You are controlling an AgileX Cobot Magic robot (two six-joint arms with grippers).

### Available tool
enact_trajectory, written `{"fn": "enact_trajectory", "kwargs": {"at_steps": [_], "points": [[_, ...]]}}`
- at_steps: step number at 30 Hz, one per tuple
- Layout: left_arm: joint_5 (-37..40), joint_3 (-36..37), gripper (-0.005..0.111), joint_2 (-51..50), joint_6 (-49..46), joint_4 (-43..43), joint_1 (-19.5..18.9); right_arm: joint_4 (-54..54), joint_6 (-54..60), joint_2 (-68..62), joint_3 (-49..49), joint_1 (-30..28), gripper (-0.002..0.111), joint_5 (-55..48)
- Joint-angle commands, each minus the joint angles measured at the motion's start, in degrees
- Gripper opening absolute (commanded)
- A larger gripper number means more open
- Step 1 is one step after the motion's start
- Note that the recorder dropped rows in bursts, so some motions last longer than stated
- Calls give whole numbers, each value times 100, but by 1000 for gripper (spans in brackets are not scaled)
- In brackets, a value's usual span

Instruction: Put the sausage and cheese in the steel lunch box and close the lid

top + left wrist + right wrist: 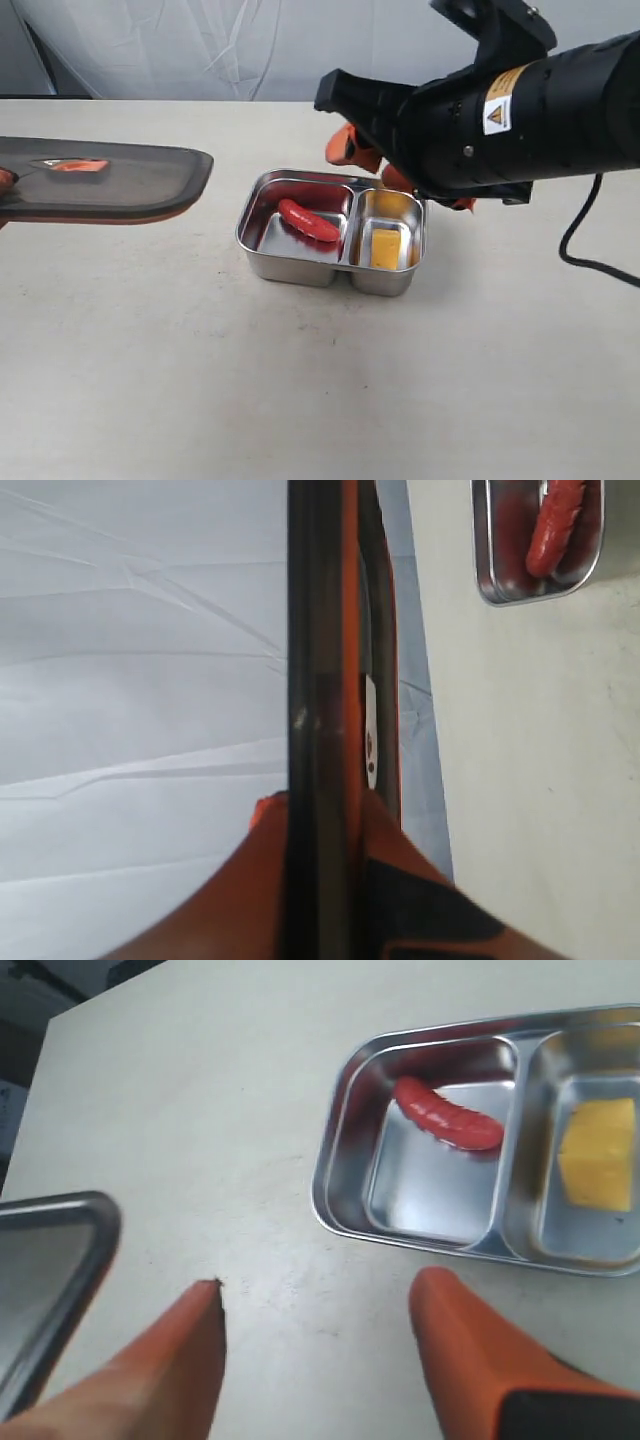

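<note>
Left fingers [230,910] clamp lid [100,180]; right fingers [470,1350] spread, empty, beside steel lunch box [290,265].

We see a mirror-shiny steel lunch box [292,266], a glossy red sausage [308,221], matt yellow cheese [386,247], a smoky translucent plastic lid [130,180] and a matt beige table [300,390].

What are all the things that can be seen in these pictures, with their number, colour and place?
steel lunch box: one, shiny silver, open, on the table
sausage: one, red, in the larger compartment
cheese: one, yellow-orange, in the smaller compartment
lid: one, dark translucent with orange trim, held in the air left of the box
table: one, pale beige, under everything
cloth backdrop: one, whitish, behind the table
cable: one, black, at the right edge, below the right arm
left gripper: one, orange fingers, shut on the lid's edge
right gripper: one, orange fingers, open and empty, near the box
</note>
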State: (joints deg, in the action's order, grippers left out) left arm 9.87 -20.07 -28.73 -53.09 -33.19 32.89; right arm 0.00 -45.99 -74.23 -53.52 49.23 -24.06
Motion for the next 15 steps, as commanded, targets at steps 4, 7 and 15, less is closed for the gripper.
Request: {"fn": "enact_trajectory", "kwargs": {"at_steps": [4,7,15], "points": [[309,10,0,831,63,369,-7,3941,3149,-103,5,-890,18,-677],[416,25,0,1049,25,696,-7,5733,4982,-355,5,-1050,2,-1380],[437,271,0,1335,-164,970,53,8099,6562,-1257,-290,-1090,-1,-2057]]}}
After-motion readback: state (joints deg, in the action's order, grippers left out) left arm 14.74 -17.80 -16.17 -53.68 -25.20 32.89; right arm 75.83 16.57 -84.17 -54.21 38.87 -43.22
